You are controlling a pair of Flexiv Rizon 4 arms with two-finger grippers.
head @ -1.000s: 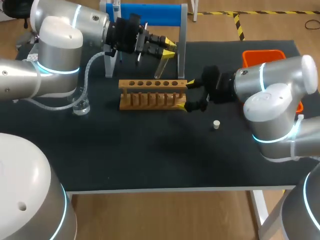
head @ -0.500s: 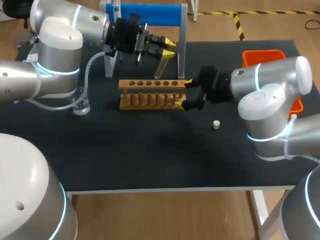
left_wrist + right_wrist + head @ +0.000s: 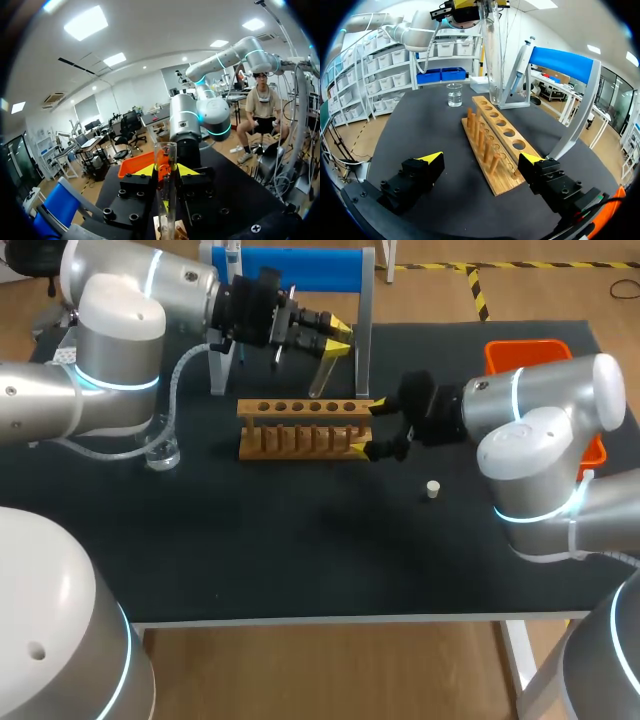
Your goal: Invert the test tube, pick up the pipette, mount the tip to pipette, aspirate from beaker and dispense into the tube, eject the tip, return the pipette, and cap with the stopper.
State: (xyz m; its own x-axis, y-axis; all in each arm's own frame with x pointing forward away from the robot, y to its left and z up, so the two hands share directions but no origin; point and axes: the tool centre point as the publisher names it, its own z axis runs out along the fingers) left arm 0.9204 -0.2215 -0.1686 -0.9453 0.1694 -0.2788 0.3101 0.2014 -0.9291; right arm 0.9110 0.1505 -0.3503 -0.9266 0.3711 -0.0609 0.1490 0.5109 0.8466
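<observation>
Left fingers [image 3: 144,170] clamp one tube [image 3: 165,162], near upright, mouth up; right fingers [image 3: 433,160] apart, one rack [image 3: 495,145] end between.

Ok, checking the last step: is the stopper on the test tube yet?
No, the stopper lies on the table, apart from the test tube in the left gripper.

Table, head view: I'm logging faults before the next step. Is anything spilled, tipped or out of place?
Nothing stands out. The rack stands level, the beaker is upright with no spill around it, the stopper lies alone on the mat, and the tube is held above the rack in the left jaws.
</observation>
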